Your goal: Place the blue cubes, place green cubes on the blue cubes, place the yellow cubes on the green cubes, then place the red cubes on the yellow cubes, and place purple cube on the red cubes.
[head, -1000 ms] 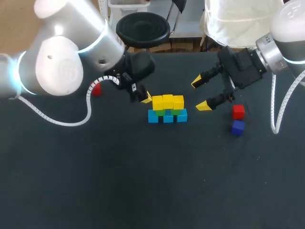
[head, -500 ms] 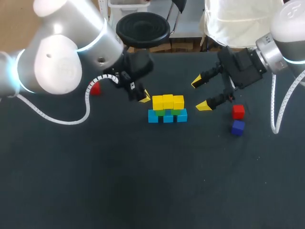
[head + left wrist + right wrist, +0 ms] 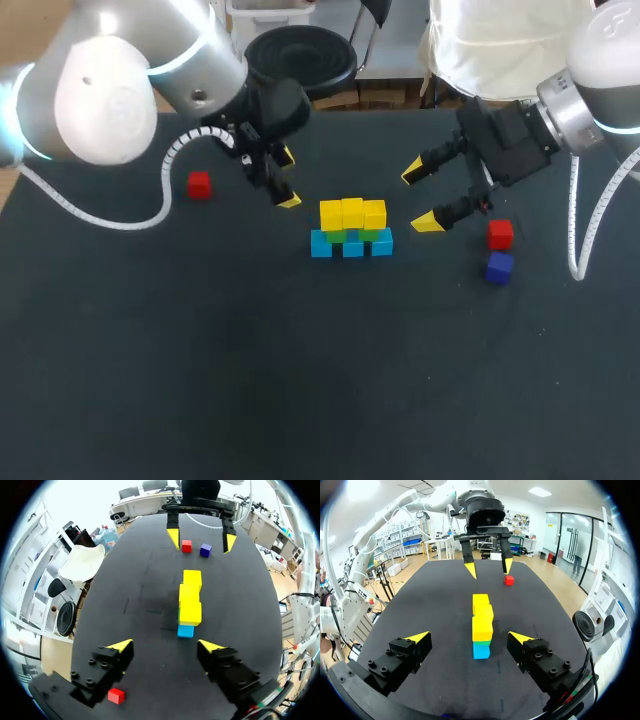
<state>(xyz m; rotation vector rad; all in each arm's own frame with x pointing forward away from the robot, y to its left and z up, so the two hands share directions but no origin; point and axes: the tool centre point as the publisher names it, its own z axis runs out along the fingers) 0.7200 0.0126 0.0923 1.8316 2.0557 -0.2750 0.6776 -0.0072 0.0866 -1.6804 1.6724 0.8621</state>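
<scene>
Only slivers of green cubes [image 3: 370,235]

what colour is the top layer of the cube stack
The top layer is yellow, clearest in the head view.

The left pincer [image 3: 288,178] has drawn back from the yellow cubes [image 3: 352,213] — uncovering the left-hand red cube [image 3: 199,185].

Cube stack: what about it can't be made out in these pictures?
- Head view: green cubes mostly covered by yellow cubes; their count is unclear.
- Left wrist view: seen end-on, only one blue cube shows; others hidden behind it.
- Right wrist view: same, green only a sliver.
</scene>
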